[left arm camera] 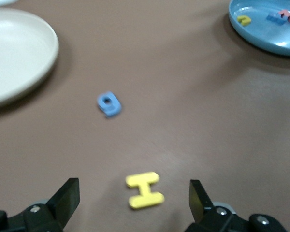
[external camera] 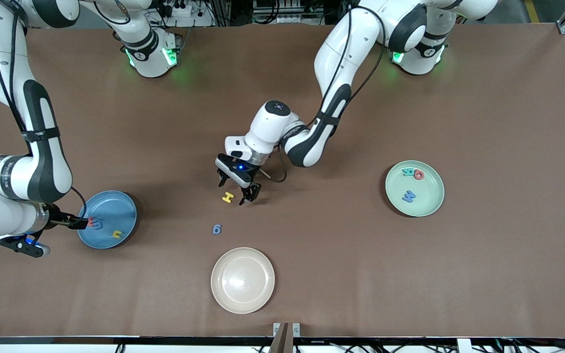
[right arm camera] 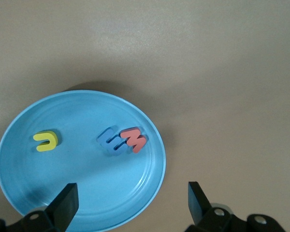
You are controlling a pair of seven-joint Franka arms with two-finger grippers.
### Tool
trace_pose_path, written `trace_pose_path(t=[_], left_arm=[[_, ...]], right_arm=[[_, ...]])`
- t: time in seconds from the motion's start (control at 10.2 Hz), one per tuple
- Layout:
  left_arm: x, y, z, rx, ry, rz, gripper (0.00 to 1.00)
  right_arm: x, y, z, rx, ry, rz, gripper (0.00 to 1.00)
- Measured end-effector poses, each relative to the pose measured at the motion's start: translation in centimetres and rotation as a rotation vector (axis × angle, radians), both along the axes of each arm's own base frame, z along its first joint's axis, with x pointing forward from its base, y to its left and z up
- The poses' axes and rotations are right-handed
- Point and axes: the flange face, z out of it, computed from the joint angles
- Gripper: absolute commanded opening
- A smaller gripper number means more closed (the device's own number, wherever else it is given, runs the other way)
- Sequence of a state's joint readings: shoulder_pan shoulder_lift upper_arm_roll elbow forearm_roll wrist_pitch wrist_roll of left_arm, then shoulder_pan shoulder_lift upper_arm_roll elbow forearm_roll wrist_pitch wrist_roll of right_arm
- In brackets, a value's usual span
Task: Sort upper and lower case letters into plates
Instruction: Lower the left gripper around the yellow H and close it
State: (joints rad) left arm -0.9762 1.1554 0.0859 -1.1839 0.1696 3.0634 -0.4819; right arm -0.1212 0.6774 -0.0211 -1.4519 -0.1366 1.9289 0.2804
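Observation:
My left gripper [external camera: 236,191] is open, low over a yellow H [external camera: 227,197] at mid-table; in the left wrist view the H [left arm camera: 145,190] lies between the spread fingers of the gripper [left arm camera: 134,194]. A blue g-shaped letter [external camera: 217,229] lies nearer the front camera; it also shows in the left wrist view [left arm camera: 109,103]. My right gripper [external camera: 77,223] is open and empty over the rim of the blue plate [external camera: 111,203], which holds a red letter [right arm camera: 134,139], a blue letter [right arm camera: 111,140] and a yellow letter [right arm camera: 46,140]. The mint plate [external camera: 424,201] holds teal [external camera: 408,171], red [external camera: 419,174] and blue [external camera: 409,196] letters.
An empty cream plate [external camera: 242,280] sits near the table's front edge, nearer the camera than the g-shaped letter. The brown table [external camera: 341,255] is bare between the plates but for the H and the g-shaped letter.

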Motion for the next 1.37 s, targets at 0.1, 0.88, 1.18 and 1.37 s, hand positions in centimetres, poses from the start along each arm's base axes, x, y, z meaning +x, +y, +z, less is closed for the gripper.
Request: trace_pose_path(t=[0.1,0.88,1.18,1.37], left_arm=[[-0.8,-0.6,-0.9,-0.002,0.007,0.000,1.00],[0.5,0.0,-2.5,0.024,-0.039,0.010,0.72],[0.7,0.1,-2.5,0.025,-0.046,0.011,0.67],[0.8,0.1,-2.5,0.026,-0.048,0.011,0.67]], right_arm=[[-0.1,-0.1,-0.6,-0.012,0.011,0.009,1.00],[-0.1,2.1,-1.5,-0.036,0.044,0.058,1.00],[-0.1,2.1,-1.5,-0.036,0.044,0.058,1.00],[-0.1,2.1,-1.5,-0.037,0.044,0.058,1.00]])
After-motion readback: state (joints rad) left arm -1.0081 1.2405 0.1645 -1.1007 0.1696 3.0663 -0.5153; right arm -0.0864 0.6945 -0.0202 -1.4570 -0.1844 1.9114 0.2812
